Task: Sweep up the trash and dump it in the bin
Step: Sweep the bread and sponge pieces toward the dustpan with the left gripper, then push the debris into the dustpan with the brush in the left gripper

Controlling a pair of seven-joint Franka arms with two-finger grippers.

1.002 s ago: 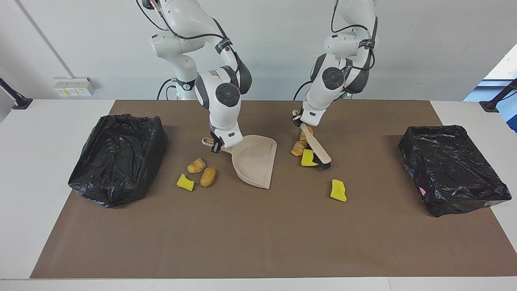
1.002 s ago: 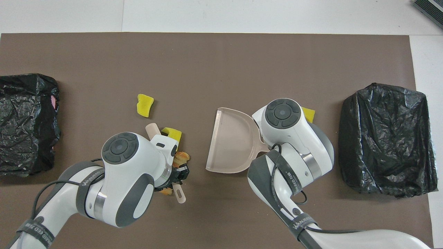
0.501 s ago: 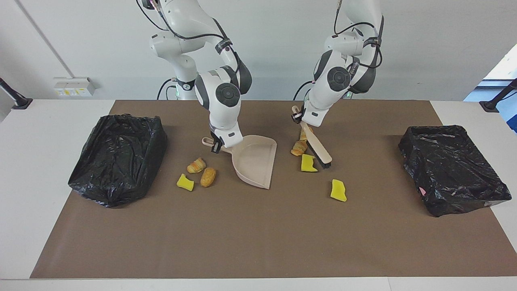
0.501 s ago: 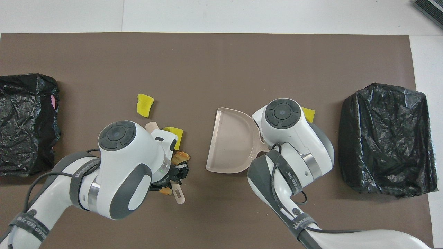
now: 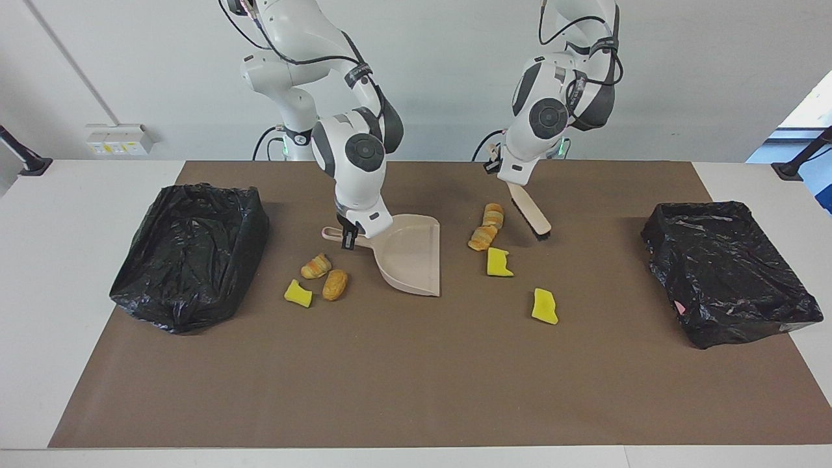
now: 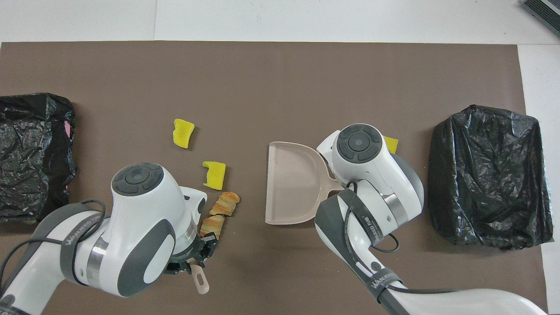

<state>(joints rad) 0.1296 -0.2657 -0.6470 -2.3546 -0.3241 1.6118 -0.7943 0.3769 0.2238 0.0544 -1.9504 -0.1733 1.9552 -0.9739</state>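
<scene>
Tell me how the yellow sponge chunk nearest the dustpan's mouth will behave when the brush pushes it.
The yellow sponge-like chunk looks light and soft, so it probably slides easily. Lying flat, blocky, it should skid, not roll. It might flex or hop under the bristles.

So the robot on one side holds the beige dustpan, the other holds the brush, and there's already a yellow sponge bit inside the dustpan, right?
Not quite. The beige plastic dustpan is empty, as the overhead view shows. The yellow sponge chunks lie on the brown mat outside it. The rest holds: the right gripper holds the dustpan's handle and the left gripper holds the beige brush.
</scene>
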